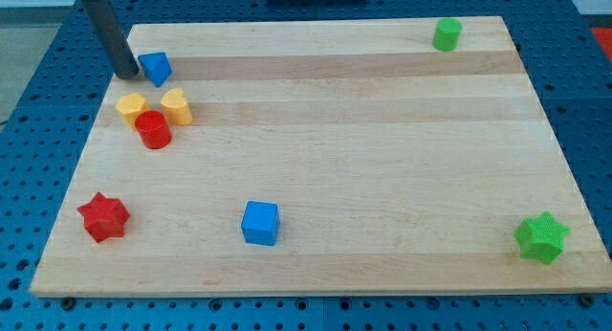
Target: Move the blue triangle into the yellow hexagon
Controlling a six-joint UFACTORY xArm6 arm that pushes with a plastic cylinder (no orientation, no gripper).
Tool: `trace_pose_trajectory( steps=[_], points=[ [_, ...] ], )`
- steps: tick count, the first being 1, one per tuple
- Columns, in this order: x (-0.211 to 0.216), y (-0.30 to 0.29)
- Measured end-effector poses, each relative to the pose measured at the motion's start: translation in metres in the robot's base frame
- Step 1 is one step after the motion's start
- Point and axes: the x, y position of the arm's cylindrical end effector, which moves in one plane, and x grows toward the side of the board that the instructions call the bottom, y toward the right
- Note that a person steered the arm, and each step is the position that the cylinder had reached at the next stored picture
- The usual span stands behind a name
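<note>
The blue triangle (155,68) lies near the board's top left corner. My tip (127,76) rests just left of it, touching or nearly touching its left side. The yellow hexagon (131,109) lies a short way below the triangle, slightly to the left. It sits close against a yellow heart (177,105) on its right and a red cylinder (153,130) below it.
A red star (103,216) is at the lower left, a blue cube (260,223) at the bottom centre, a green star (542,237) at the lower right, a green cylinder (446,33) at the top right. The wooden board (363,149) lies on a blue perforated table.
</note>
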Motion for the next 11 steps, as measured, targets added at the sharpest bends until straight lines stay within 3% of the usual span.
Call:
trace_pose_trajectory(
  steps=[9,10,11],
  points=[
    [-0.034,0.003],
    [0.014,0.010],
    [-0.005,0.011]
  ],
)
